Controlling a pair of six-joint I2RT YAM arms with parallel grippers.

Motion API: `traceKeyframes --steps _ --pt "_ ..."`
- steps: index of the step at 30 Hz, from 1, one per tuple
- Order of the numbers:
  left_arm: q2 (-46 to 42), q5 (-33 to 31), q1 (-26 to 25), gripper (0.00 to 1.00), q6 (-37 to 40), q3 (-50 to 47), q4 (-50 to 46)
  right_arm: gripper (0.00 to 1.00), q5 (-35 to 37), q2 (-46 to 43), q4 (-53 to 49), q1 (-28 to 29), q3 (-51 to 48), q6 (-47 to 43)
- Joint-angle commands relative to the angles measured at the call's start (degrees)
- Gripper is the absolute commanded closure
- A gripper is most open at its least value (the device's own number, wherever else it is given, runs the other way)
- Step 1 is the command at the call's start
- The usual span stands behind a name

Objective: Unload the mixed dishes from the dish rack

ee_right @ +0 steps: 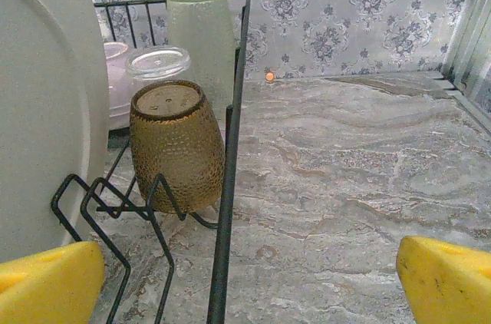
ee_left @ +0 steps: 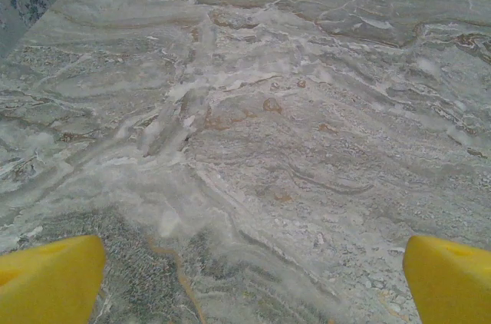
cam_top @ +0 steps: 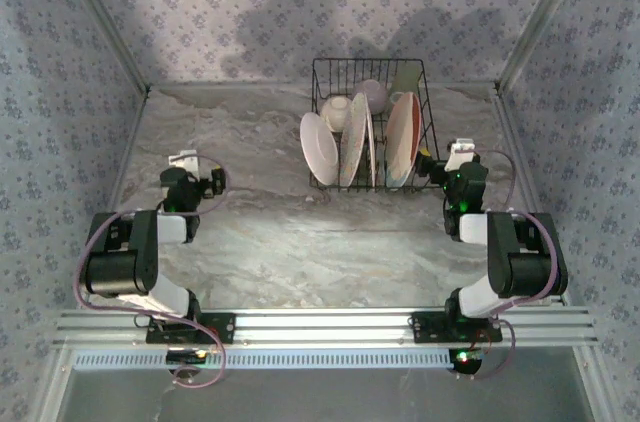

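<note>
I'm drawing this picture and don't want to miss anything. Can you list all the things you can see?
rack: one, black wire, far middle of the table
plates: about four, mostly white, one pinkish, standing on edge at the rack's front
cup: one, cream, behind the plates
bowl: one, pale lilac, back of the rack
tall glass: one, pale green, rack's back right corner
brown glass: one, amber, upside down by the rack's right wall
clear glass: one, upside down behind the brown glass
table: one, grey marble
walls: blue, flowered
left gripper: yellow tips, open, over bare table
right gripper: yellow tips, open, at the rack's right side
</note>
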Motion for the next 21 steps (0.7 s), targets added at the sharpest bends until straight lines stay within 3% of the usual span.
traceKeyframes --steps 1,21 --pt "0.43 0.55 0.02 0.01 0.23 0.97 -0.01 0.0 1.53 1.79 -6.13 -0.99 -1.79 -1.4" --pt "0.43 -1.06 -0.86 0.01 0.69 0.89 -0.01 0.0 1.42 1.79 -6.34 -0.88 -1.82 -1.14"
